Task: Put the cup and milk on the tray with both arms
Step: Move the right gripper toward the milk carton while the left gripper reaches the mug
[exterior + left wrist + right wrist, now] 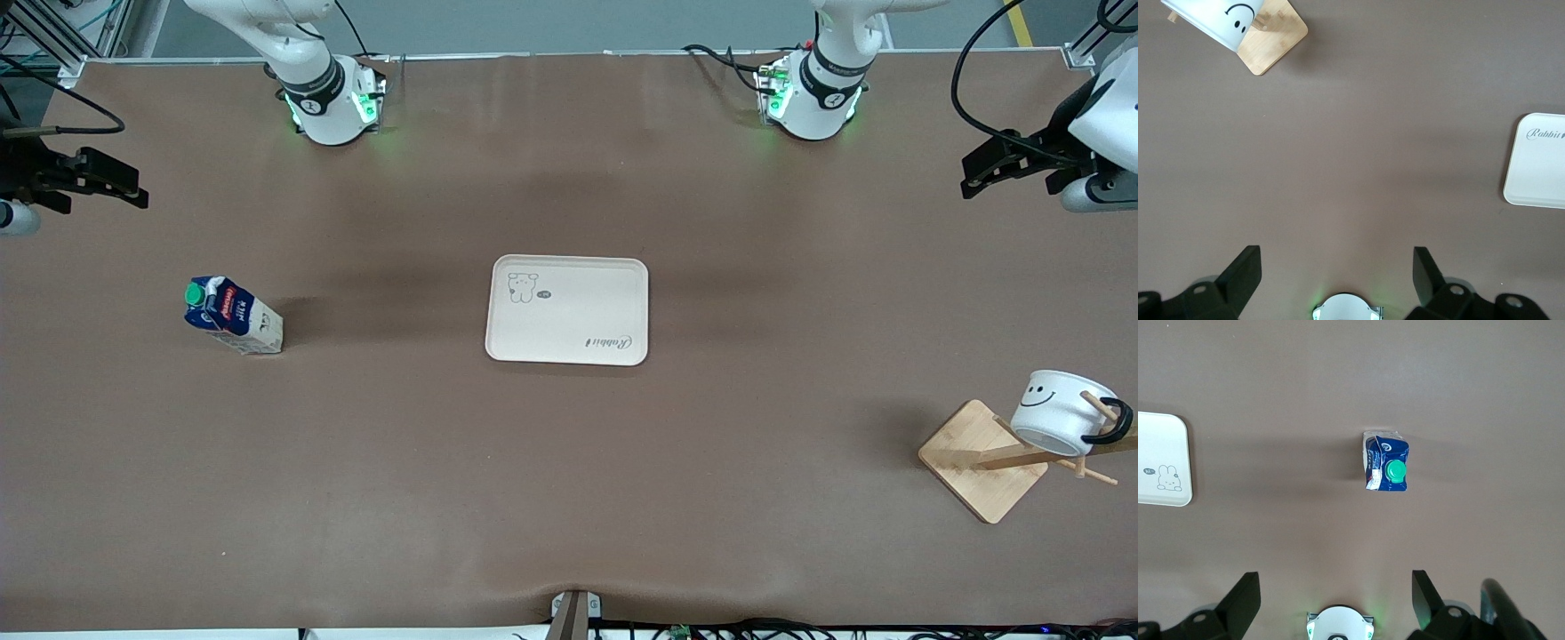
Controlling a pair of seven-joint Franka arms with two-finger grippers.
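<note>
The carton (233,316) is looking light and crushable, so squeezing its flat sides gently seems wise. The mug (1061,412), hanging on a wooden rack (982,458), is looking hard, slick and breakable, best lifted by its wall. The left gripper (978,173) and right gripper (124,182) are both hovering spread wide, holding nothing, off the tray (569,351).

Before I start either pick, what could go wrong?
1. The cup hangs by its handle on a peg of the wooden rack; pulling it off at an angle may tip the rack.
2. The milk is narrow and stands free, so open jaws arriving off-centre could topple it.
3. Both loads share one tray; the arms may crowd there.
</note>
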